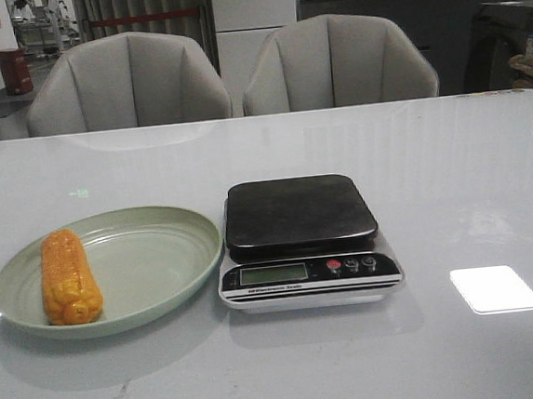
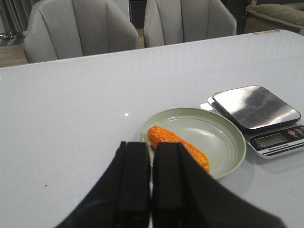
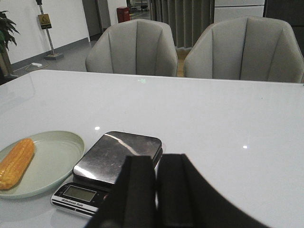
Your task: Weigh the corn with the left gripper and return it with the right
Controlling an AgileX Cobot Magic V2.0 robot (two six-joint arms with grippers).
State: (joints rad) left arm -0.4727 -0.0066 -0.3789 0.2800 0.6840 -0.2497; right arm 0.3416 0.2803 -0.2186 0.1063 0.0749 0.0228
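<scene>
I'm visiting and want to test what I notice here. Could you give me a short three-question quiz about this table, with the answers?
1. True or false: the corn lies on the scale.
2. Seen from the front, what stands right of the plate? A) a cup B) the scale C) a bowl
3. Fill in: the scale's platform has ____ on it.

Key
1. False: it lies on the green plate, towards its left edge.
2. B.
3. Nothing. Both the left gripper and the right gripper have their fingers nearly together, holding nothing.
</scene>
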